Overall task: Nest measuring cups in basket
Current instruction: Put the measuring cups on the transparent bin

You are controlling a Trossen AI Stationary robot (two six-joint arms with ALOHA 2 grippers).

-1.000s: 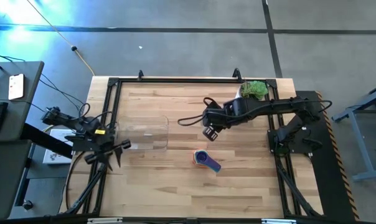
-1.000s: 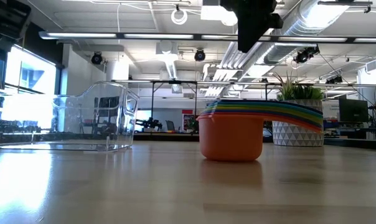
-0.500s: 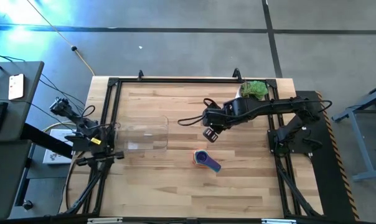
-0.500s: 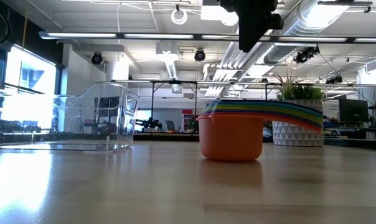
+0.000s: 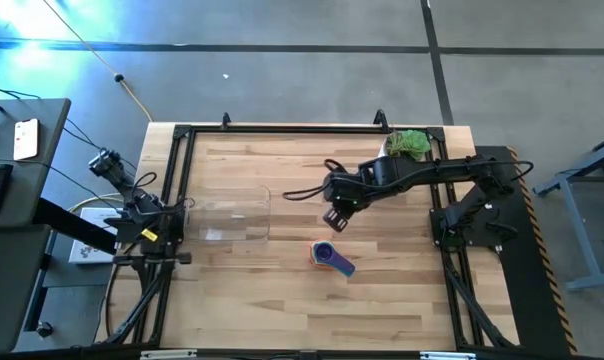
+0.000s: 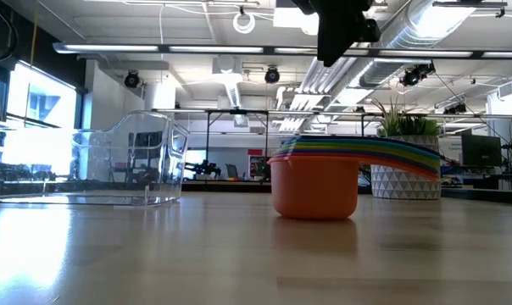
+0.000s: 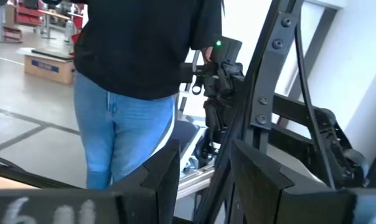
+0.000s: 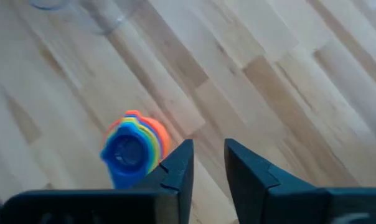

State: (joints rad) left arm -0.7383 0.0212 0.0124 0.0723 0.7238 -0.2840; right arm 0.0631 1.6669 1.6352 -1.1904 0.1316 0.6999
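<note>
The measuring cups (image 5: 331,257) stand nested in one stack on the table's wood, right of centre. The orange cup (image 6: 315,185) is at the bottom, the blue one (image 8: 127,152) on top, and the handles fan out to one side. The basket (image 5: 232,215), a clear bin, rests on its base left of the cups. My right gripper (image 5: 333,218) hangs high above the table just beyond the stack, pointing steeply down. It is open by a narrow gap (image 8: 208,155) with nothing in it. My left gripper (image 5: 178,256) waits open at the table's left edge, held level.
A white pot with a green plant (image 5: 407,143) stands at the far right corner. A black frame (image 5: 282,127) runs round the table. A person in jeans (image 7: 132,93) stands beyond the table in the left wrist view. Bare wood lies between basket and cups.
My left gripper has swung at the table's left edge toward the near edge, staying open and level. My right gripper has turned a little where it hangs. The cups and the basket have stayed put.
</note>
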